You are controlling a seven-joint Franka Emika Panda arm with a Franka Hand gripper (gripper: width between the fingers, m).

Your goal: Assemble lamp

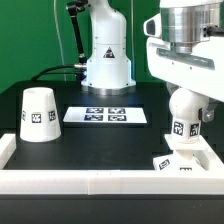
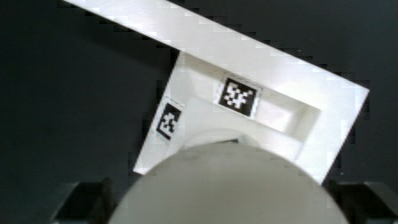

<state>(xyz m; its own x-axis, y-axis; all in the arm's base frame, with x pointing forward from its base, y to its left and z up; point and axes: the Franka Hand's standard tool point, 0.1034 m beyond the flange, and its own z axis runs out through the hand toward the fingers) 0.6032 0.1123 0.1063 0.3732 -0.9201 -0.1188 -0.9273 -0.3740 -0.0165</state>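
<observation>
In the exterior view I take the marker board (image 1: 105, 115) as my landmark, lying flat in the middle of the black worktop (image 1: 60, 150). On the exterior view's left of the marker board, just beside it, the cone shade (image 1: 35, 112) stands upright on its wide end, tag facing the camera. Behind the marker board is the arm's pedestal (image 1: 105, 55). On the exterior view's right of the marker board, and nearer the camera, the flat square base (image 1: 176, 161) sits in the corner of the white rail (image 1: 100, 181). The bulb (image 1: 186, 108) is upright over the base, ball up and tagged neck down. The hand (image 1: 188, 94) comes down onto the ball from above. I cannot tell whether the neck is seated in the base or only touching it.

In the wrist view the bulb's rounded top (image 2: 222, 188) fills the near field. Dark fingers (image 2: 82, 206) show on either side of it (only slivers at the frame's edge). They are pinching the ball. Beyond the bulb lies the base (image 2: 294, 112) with two tags visible, one edge against the rail (image 2: 214, 35).
</observation>
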